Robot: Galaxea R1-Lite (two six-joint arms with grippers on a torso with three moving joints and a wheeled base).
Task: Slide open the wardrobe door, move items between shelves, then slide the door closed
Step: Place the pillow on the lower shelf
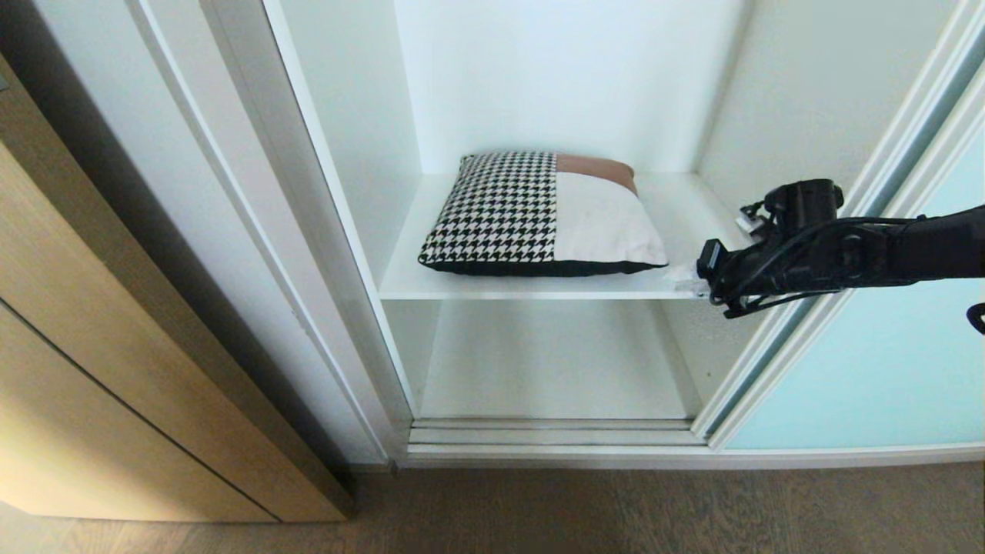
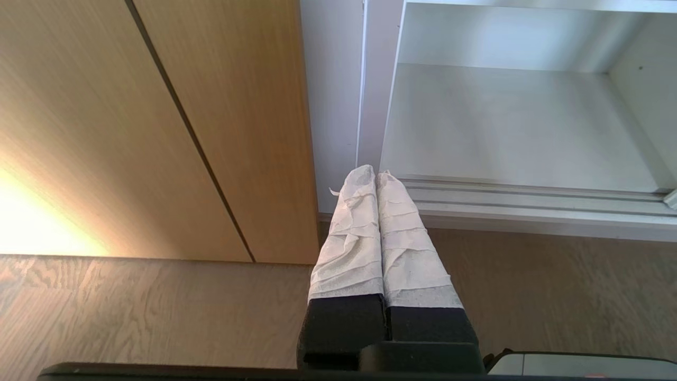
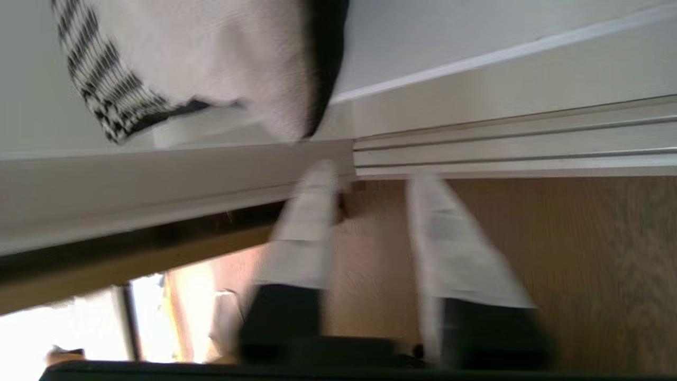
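The sliding wardrobe door (image 1: 869,369), frosted pale aqua glass, stands pushed to the right, so the wardrobe is open. A square cushion (image 1: 539,215), houndstooth with rust-brown and cream patches, lies flat on the upper white shelf (image 1: 477,288). Below it is a bare lower shelf (image 1: 554,362). My right gripper (image 1: 687,278) reaches in from the right, at the shelf's front right corner, just right of the cushion. Its white-wrapped fingers stand apart with nothing between them (image 3: 373,177), and the cushion (image 3: 222,58) lies beyond them. My left gripper (image 2: 375,174) hangs parked, shut and empty.
A light wood cabinet (image 1: 115,346) stands left of the wardrobe. The door's floor track (image 1: 554,431) runs along the wardrobe's front edge. Grey wood-grain floor (image 1: 616,508) lies in front. The wardrobe's white side walls bound both shelves.
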